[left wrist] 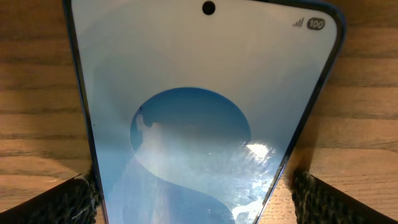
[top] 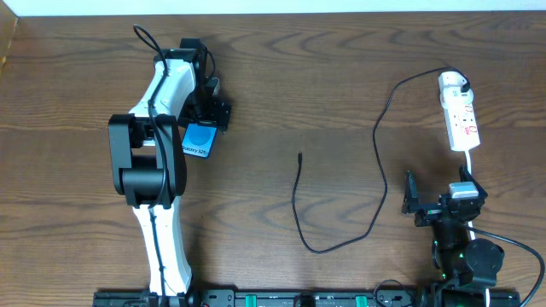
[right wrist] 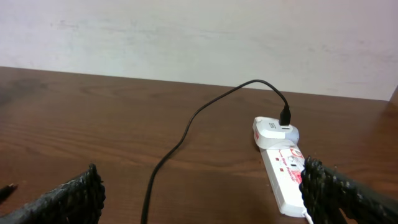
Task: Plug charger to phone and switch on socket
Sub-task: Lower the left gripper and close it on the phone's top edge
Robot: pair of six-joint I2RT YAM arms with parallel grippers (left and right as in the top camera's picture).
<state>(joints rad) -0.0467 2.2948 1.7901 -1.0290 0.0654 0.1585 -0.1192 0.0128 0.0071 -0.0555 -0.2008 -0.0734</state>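
The phone (top: 198, 139), with a blue screen, lies flat on the wooden table at the left; it fills the left wrist view (left wrist: 199, 112). My left gripper (top: 207, 119) (left wrist: 196, 199) is open over it, a finger (left wrist: 56, 202) on either side of its lower part. The white socket (top: 459, 115) (right wrist: 283, 177) lies at the far right. The black charger cable (top: 380, 153) (right wrist: 180, 140) runs from it in a loop, and its plug tip (top: 300, 157) rests free mid-table. My right gripper (top: 439, 198) (right wrist: 199, 193) is open and holds nothing, just short of the socket.
A white adapter (top: 452, 83) (right wrist: 273, 132) sits plugged in at the socket's far end, with the black cable entering it. A pale wall (right wrist: 199, 37) rises behind the table's far edge. A white cord (top: 471, 162) leaves the socket's near end.
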